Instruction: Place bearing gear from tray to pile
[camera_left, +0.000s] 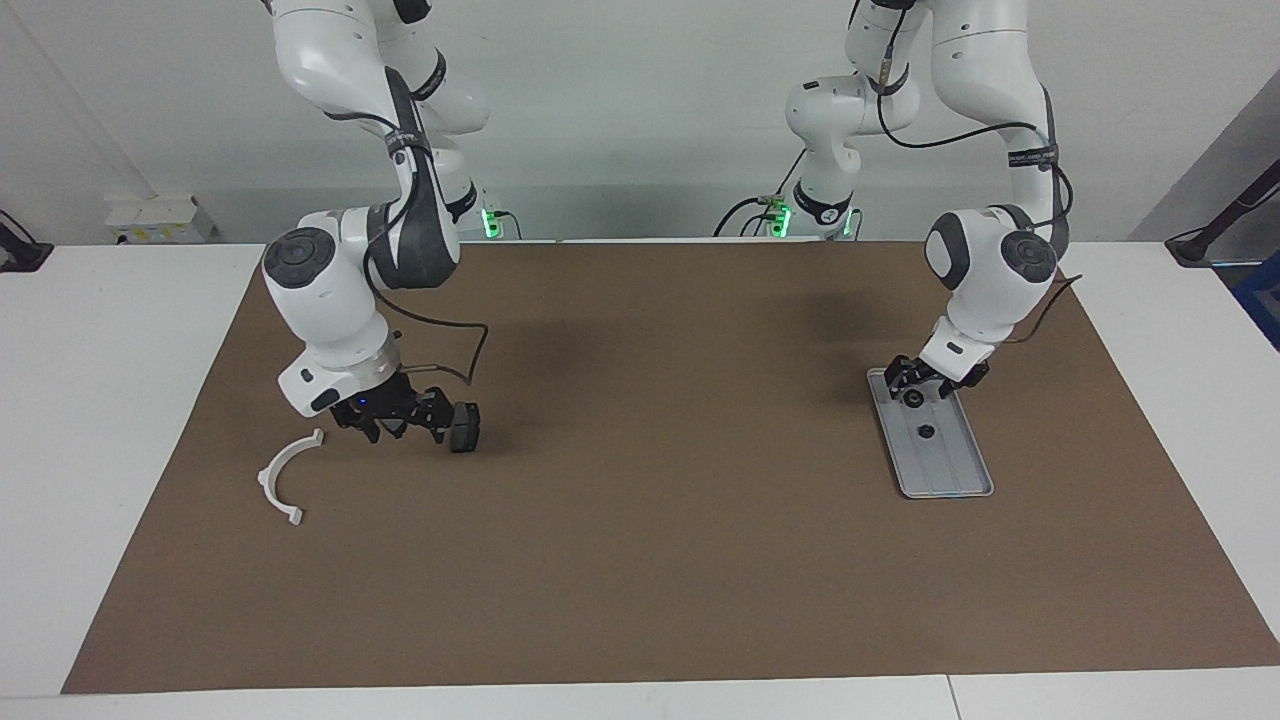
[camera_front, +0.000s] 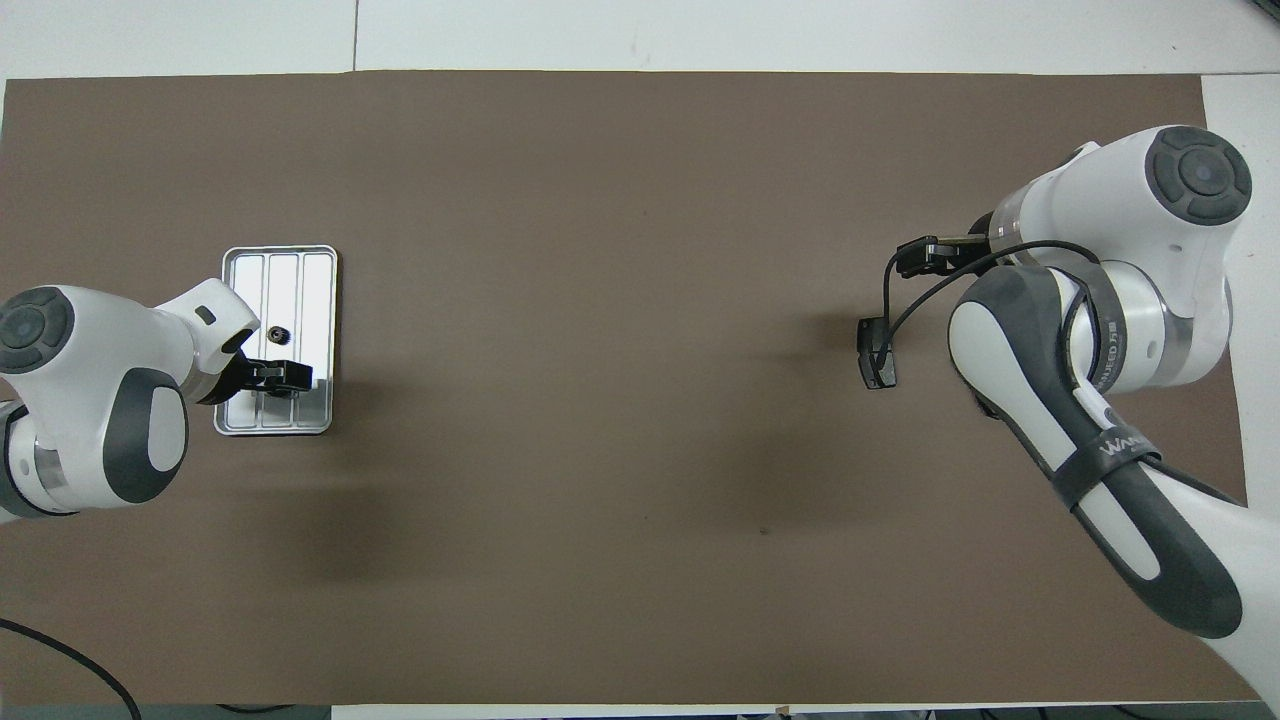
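The silver ridged tray (camera_left: 950, 470) lies on the brown mat toward the left arm's end of the table; it also shows in the overhead view (camera_front: 300, 265). Two small dark bearing gears lie in it: one (camera_left: 927, 432) near its middle, also seen from overhead (camera_front: 277, 334), and one (camera_left: 914, 397) right at the tips of my left gripper (camera_left: 915, 385). From overhead, the left gripper (camera_front: 285, 375) covers that second gear. Toward the right arm's end lie the pile's white half-ring bracket (camera_left: 288, 475) and one dark grey pad (camera_left: 463, 427). My right gripper (camera_left: 395, 425) hangs low between them.
The brown mat (camera_left: 640, 560) covers most of the white table. In the overhead view the right arm hides the bracket, and the dark pad (camera_front: 877, 352) lies beside the arm. A black cable (camera_left: 470, 350) loops from the right wrist.
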